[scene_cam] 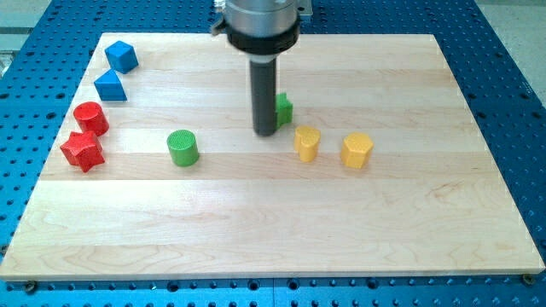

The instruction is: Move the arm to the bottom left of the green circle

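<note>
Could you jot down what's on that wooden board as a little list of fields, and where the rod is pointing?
board: wooden board on blue pegboard
my tip: right of green cylinder, apart from it
behind rod: green block, partly hidden
yellow: two blocks, right of tip
red: cylinder, star-like block, view's left
blue: cube, triangle, upper left

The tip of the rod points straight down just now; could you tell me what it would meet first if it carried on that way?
The wooden board. My tip already sits at its surface, beside the green block, with nothing underneath it.

Pale wooden board (281, 230) on blue perforated table (512, 102), evenly lit
</note>
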Motion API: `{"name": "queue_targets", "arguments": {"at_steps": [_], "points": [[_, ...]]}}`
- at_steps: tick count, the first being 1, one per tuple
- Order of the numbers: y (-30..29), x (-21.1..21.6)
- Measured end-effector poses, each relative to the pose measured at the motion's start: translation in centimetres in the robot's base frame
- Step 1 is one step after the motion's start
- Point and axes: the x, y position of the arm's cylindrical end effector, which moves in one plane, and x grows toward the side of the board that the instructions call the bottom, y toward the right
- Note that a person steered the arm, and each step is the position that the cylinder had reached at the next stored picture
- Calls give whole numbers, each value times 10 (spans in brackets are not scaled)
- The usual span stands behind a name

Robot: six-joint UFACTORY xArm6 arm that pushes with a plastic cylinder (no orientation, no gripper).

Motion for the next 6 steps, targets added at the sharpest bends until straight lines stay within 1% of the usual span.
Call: {"name": "queue_targets", "arguments": {"at_steps": [1,2,3,4,5,6], "points": [[20,-26],[-13,-8],[18,8],[2,35],[-50,74],[-126,120]]}}
